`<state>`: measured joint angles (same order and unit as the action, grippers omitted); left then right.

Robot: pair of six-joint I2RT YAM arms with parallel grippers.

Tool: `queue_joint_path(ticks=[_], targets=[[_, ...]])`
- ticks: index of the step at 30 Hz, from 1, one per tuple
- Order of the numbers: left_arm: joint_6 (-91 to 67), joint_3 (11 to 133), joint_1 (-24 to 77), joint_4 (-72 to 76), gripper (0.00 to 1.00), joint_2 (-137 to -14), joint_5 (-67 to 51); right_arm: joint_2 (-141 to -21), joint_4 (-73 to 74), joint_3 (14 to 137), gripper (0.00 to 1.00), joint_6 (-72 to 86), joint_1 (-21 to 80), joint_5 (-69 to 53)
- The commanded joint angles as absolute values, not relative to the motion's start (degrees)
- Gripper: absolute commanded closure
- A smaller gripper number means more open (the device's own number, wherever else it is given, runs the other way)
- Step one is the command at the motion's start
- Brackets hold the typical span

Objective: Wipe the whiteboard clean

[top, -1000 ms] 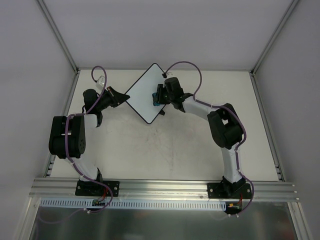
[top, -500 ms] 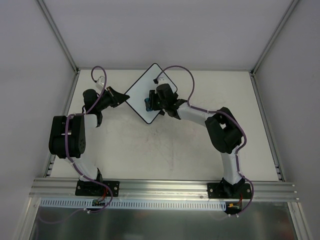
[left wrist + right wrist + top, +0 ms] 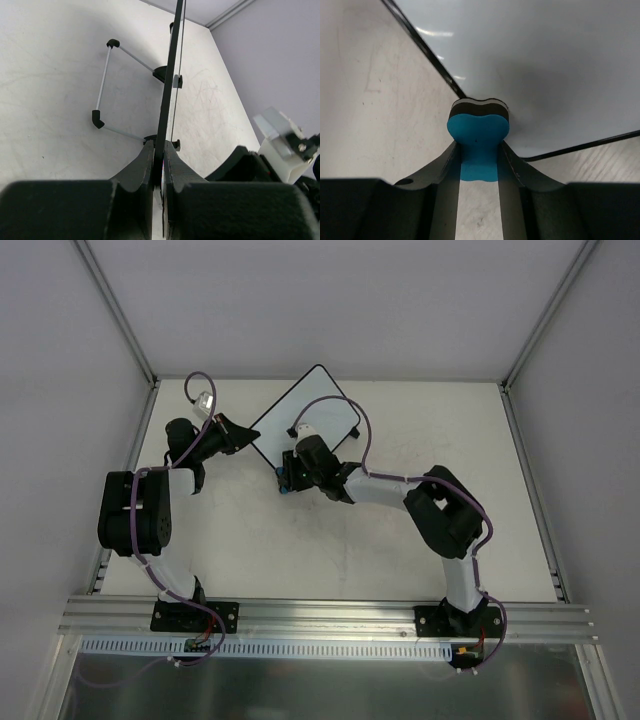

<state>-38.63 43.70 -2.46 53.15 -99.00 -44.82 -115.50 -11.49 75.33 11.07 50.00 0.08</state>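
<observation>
The whiteboard sits at the back middle of the table, turned diagonally, white with a thin black rim. My left gripper is shut on its left edge. In the left wrist view the board is edge-on between the fingers. My right gripper is shut on the blue eraser at the board's near corner. In the right wrist view the eraser lies across the board's rim, partly past the edge. The white surface there shows no scribbles.
A thin wire stand with black end caps sticks out from the board's back. Grey enclosure walls surround the table. An aluminium rail runs along the near edge by the arm bases.
My right gripper has slid the eraser from the board's right side down and left to its near corner. The board has turned a little. The left gripper has stayed put.
</observation>
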Motion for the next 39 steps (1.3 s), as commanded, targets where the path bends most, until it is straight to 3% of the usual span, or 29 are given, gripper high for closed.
queue_joint_path(ticks=[1,15,23,31,39], targets=[[-37.5,44.5,-0.4,52.6,1.00,-99.9,-47.5,-117.0,-4.6,71.1,1.00,11.4,53.3,-3.1],[-40.3,44.2,-1.1,55.7,1.00,-101.2,-48.8,-92.6,6.8,62.3,1.00,7.5,57.2,5.5],[-41.0,44.1,-1.1,56.2,1.00,-101.3,-48.7,-83.9,18.8,58.0,1.00,8.8,45.7,6.0],[-41.3,44.1,-1.3,56.7,1.00,-101.5,-48.9,-83.8,21.9,55.5,1.00,8.4,32.4,9.5],[-41.3,43.9,-1.5,56.7,0.96,-101.5,-48.9,-91.8,23.6,58.2,0.98,7.2,30.6,10.8]])
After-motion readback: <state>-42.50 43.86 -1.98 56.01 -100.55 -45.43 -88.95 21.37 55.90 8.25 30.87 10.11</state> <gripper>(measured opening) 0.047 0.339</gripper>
